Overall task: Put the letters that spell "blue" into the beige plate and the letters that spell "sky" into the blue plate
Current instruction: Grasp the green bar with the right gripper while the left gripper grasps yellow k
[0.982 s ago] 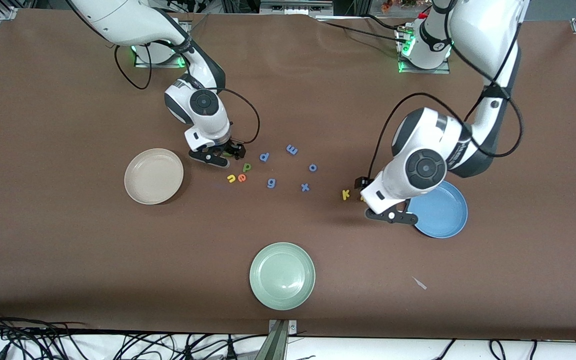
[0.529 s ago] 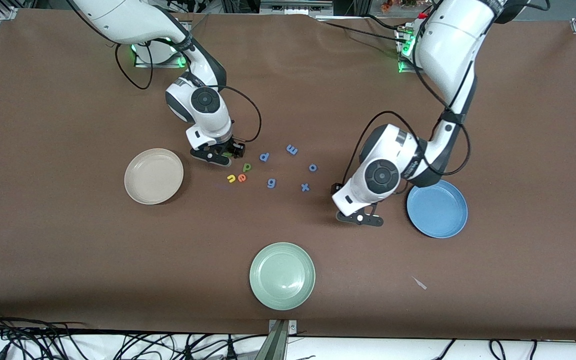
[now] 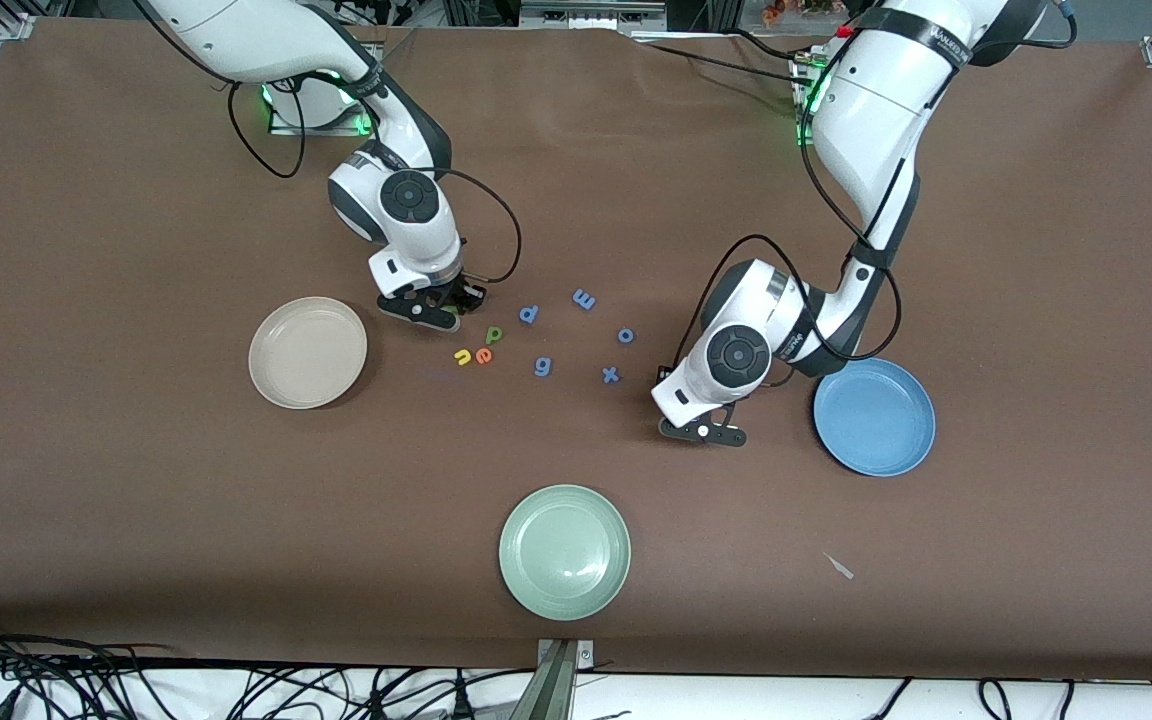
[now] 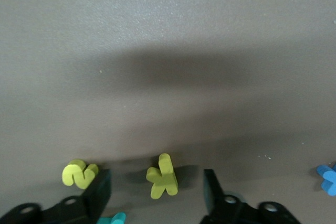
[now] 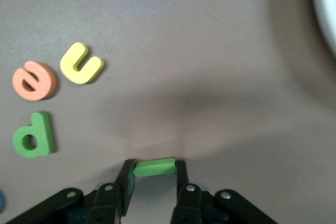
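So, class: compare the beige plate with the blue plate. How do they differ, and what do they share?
The beige plate is cream; the blue plate is mid-blue. The beige plate lies toward the right arm's end of the table, the blue plate toward the left arm's end. The blue plate lies slightly nearer the front camera. Both are round, shallow, rimmed and hold no letters.

Even overhead light falls on the brown table [image 3: 116, 480], throwing soft shadows beneath both arms and beside the plates. The green plate [image 3: 564, 552] carries a faint sheen. Both wrist views are soft, the beige plate [image 5: 328, 9] blown out white at one edge.
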Motion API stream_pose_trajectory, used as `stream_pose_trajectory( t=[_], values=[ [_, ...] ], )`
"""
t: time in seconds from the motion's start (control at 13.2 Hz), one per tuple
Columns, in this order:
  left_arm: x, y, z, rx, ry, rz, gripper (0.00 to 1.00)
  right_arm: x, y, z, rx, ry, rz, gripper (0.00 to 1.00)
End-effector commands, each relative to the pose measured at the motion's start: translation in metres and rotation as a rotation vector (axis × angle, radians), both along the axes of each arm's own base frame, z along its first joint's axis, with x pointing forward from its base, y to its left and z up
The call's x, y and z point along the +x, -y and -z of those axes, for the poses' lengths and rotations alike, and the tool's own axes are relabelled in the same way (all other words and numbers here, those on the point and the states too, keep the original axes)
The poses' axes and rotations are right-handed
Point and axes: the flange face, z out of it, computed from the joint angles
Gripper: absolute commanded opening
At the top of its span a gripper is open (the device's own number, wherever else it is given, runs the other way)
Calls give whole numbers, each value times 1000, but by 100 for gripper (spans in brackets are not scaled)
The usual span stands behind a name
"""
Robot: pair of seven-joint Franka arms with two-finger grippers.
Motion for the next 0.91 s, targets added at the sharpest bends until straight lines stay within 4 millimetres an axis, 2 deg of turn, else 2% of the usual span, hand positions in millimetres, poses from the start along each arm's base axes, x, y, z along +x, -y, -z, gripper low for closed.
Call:
stream_pose_trajectory(
  t=[0.0, 0.15, 0.23, 0.38, 0.53, 0.6, 0.76, 0.83],
  values=[
    [-1, 3, -2, 14, 19, 2, 57, 19, 27, -39, -36, -7, -72, 28],
    [-2, 3, 1, 16, 15, 1, 54, 45, 52, -72, -22, -77, -190, 29],
    [-3, 3, 4, 18, 11, 2, 43, 57, 64, -86, -28, -110, -260, 29],
    [-2, 1, 4, 16, 11, 8, 6, 75, 95, -96, -57, -141, -350, 30],
    [2, -4, -4, 16, 14, 3, 0, 85, 118, -93, -64, -145, -396, 31],
    [6, -6, -17, 11, 28, -5, 0, 88, 126, -90, -63, -146, -415, 33],
    [18, -23, -59, 18, 39, -28, 0, 95, 143, -86, -61, -141, -438, 34],
    [28, -43, -80, 18, 53, -56, 0, 96, 144, -86, -60, -139, -440, 44]
  ],
)
